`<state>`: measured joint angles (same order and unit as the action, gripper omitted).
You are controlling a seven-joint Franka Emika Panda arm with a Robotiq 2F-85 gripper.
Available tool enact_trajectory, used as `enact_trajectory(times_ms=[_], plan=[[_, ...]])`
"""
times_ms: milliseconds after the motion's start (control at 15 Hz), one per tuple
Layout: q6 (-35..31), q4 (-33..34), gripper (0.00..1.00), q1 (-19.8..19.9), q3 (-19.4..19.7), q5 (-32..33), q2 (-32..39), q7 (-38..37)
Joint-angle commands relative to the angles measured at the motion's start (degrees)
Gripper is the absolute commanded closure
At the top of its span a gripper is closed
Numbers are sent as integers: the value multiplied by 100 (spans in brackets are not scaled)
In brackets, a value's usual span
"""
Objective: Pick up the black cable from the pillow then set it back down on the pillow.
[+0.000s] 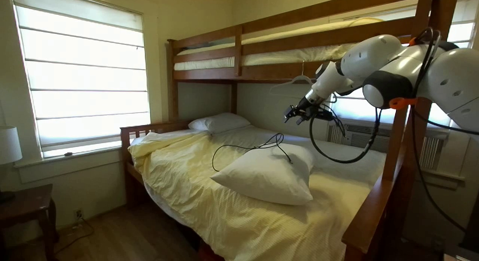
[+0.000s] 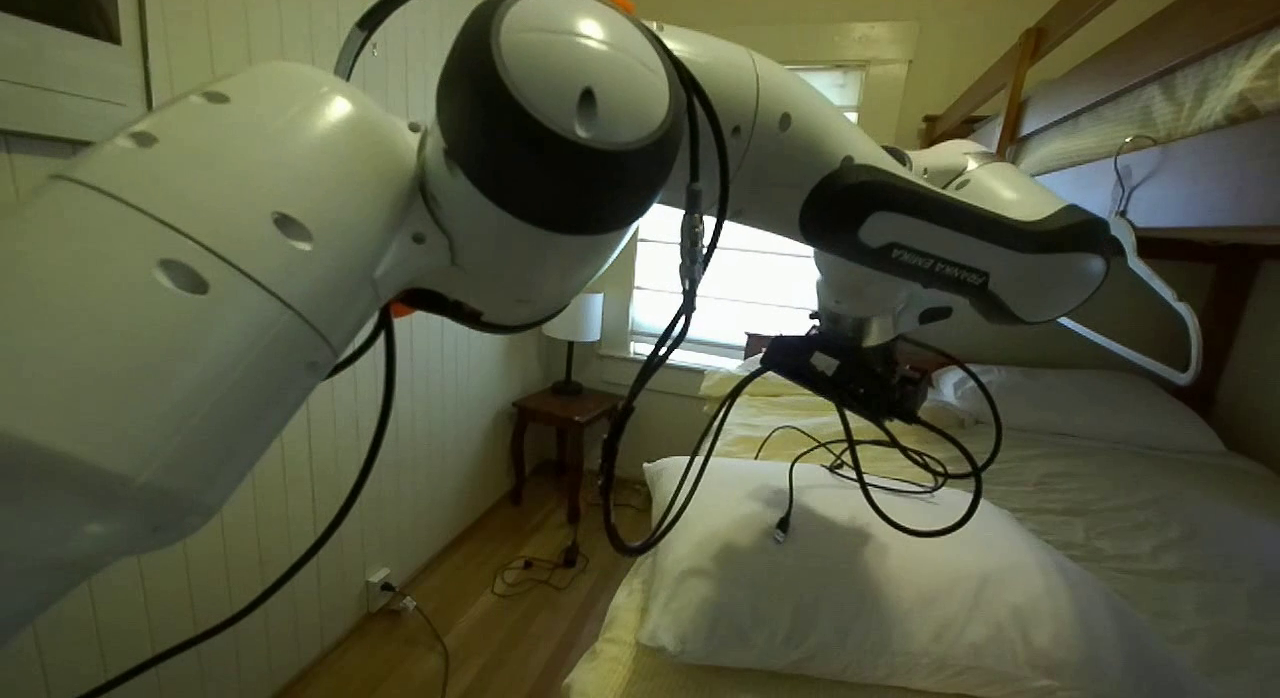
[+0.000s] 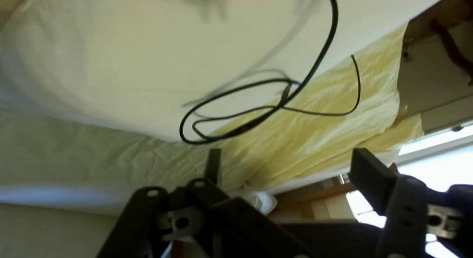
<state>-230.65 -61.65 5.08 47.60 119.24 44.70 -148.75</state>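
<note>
Thin blk cable [image 3: 282, 104] in loose loops over edge of plump wht pillow [image 1: 269, 177]

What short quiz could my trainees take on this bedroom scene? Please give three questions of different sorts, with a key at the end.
1. Fill in the missing word: over the plump cream-white rectangular pillow, one end of the thin black looping cable carries a small dark ...

2. Multiple choice: in the wrist view, how does the black two-fingered claw stand?
A: shut on the cable
B: open, gripping nothing
C: open, pressed into the pillow

3. True or false: a white clothes hanger hangs from the brown wooden bunk rail.

Key: 1, connector, as an exterior view shows; 2, B; 3, true.
</note>
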Motion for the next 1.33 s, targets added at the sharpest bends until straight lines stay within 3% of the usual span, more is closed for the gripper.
enact_trajectory(times_ms=[0,133,200,400,600,733,800,933,1267], plan=[[873,409,0,70,-104,-573,109,-220],[1326,671,0,-41,90,-591,232,-478],[1124,234,0,-27,-84,-507,17,-98],[1324,415,0,-59,-39,-507,62,-274],[1570,430,0,-492,603,-139,316,-1257],[1871,-20,0,-857,1146,-673,419,-710],[1904,244,0,-906,1325,-578,612,-950],[2085,156,0,-1182,1784,-874,830,-803],[1201,37,0,-1745,3286,-1386,1607,-837]])
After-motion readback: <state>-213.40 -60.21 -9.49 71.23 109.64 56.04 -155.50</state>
